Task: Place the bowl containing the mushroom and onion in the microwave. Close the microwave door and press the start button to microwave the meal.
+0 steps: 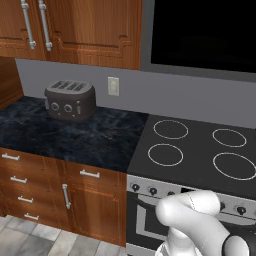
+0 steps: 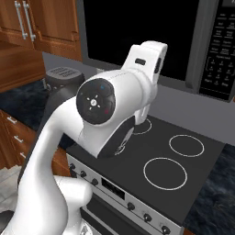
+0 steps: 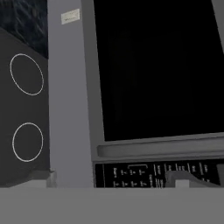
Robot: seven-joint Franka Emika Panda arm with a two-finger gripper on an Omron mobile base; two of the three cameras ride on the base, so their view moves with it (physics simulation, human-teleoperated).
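Observation:
The microwave [image 1: 200,30] hangs above the stove, a black box with a grey frame. Its door [image 2: 114,27] looks shut, lying flush with the keypad strip [image 2: 222,50]. In the hand view, which is rolled sideways, the door's dark window [image 3: 157,65] takes up most of the picture and the keypad [image 3: 148,175] runs along the bottom. My gripper [image 3: 113,178] is open and holds nothing, with one fingertip [image 3: 41,177] low on the left and the other over the keypad. My white hand [image 2: 147,55] is raised in front of the door. The bowl and the meal are out of view.
The black stove top [image 1: 195,145] with white ring burners lies under the microwave, with knobs along its front. A dark toaster [image 1: 70,100] stands on the dark marble counter [image 1: 90,135] to the left. Wooden cabinets hang above, drawers sit below. A wall socket [image 1: 113,86] is behind the counter.

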